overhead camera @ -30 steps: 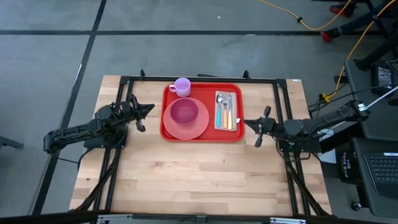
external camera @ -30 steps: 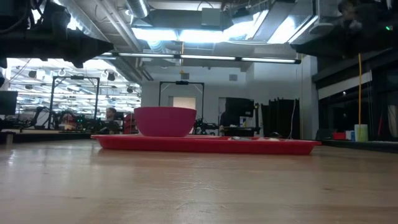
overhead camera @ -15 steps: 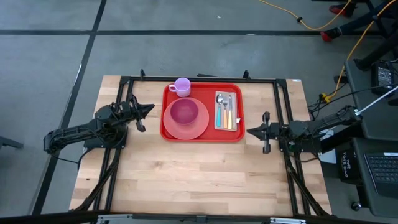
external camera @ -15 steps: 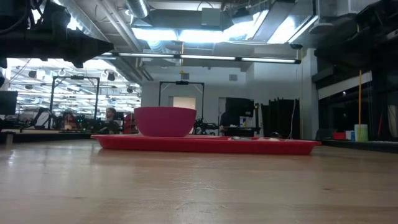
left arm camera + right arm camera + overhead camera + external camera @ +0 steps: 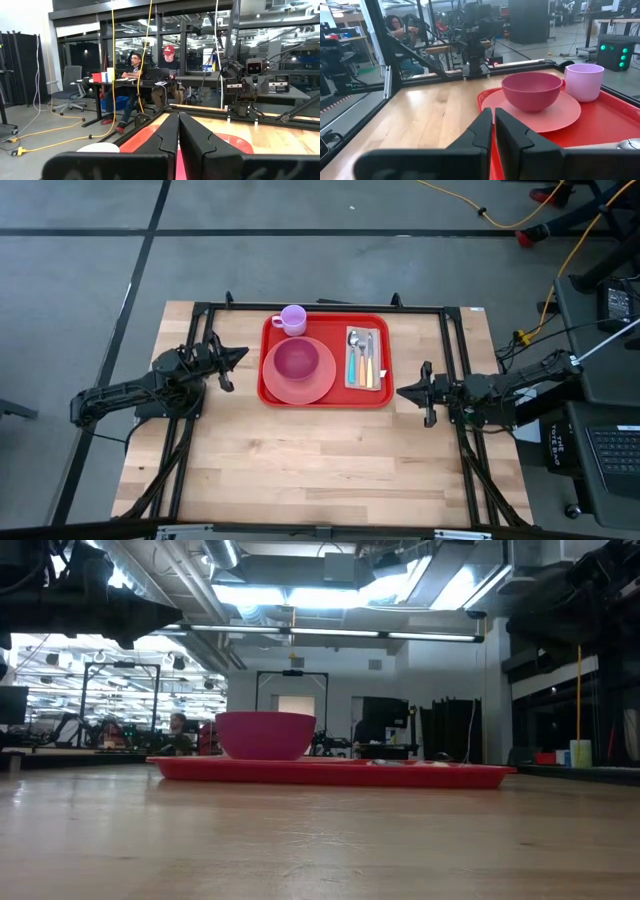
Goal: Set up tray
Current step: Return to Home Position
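The red tray [image 5: 325, 395] lies flat on the far middle of the table and also shows in the low view [image 5: 330, 772]. On it sit a pink plate [image 5: 300, 388] with a magenta bowl [image 5: 296, 360], a lilac cup [image 5: 292, 319] and cutlery on a grey napkin [image 5: 361, 360]. My left gripper [image 5: 240, 356] hovers just left of the tray, shut, pointing at it [image 5: 178, 125]. My right gripper [image 5: 401, 392] hovers off the tray's near right corner, shut, facing bowl [image 5: 532, 90] and cup [image 5: 583, 80].
Black frame rails [image 5: 320, 307] run around the table's far and side edges. Bare wood [image 5: 320, 460] fills the near half of the table. People sit at desks [image 5: 150, 75] in the room beyond the table.
My right gripper has drawn a little toward the table's near edge and right, away from the tray's right rim, staying shut, then held still. The tray and the things on it have kept their places.
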`<state>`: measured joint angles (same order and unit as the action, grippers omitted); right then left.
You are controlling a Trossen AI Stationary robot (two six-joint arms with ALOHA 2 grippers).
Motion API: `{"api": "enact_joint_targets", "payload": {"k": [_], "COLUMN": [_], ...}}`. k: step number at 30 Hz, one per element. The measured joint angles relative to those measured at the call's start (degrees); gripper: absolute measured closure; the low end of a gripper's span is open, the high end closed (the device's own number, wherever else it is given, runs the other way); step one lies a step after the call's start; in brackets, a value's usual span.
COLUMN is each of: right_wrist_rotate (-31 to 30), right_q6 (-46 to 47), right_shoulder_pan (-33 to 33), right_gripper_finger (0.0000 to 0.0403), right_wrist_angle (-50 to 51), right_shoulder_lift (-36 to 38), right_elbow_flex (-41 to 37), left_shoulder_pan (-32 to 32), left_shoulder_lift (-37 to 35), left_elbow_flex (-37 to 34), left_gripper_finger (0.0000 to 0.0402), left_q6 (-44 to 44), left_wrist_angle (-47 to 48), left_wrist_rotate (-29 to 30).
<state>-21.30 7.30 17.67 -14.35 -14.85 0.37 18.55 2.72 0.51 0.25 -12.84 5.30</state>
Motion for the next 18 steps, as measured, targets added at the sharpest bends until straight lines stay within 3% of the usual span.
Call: {"api": "enact_joint_targets", "payload": {"k": [13,18], "right_wrist_rotate": [0.5,7.6], "right_q6": [0.1,0.1], "right_shoulder_pan": [0.3,-0.7], "right_gripper_finger": [0.0380,0.0380], "right_wrist_angle": [0.4,3.5], "right_shoulder_lift": [0.0,1.7], "right_elbow_flex": [0.0,0.0], "left_shoulder_pan": [0.0,0.0], "left_shoulder_lift": [0.0,0.0], "left_elbow_flex": [0.0,0.0], "left_gripper_finger": [0.0394,0.0397], "left_q6": [0.0,0.0], "left_wrist_angle": [0.0,0.0], "left_wrist_rotate": [0.0,0.0]}}
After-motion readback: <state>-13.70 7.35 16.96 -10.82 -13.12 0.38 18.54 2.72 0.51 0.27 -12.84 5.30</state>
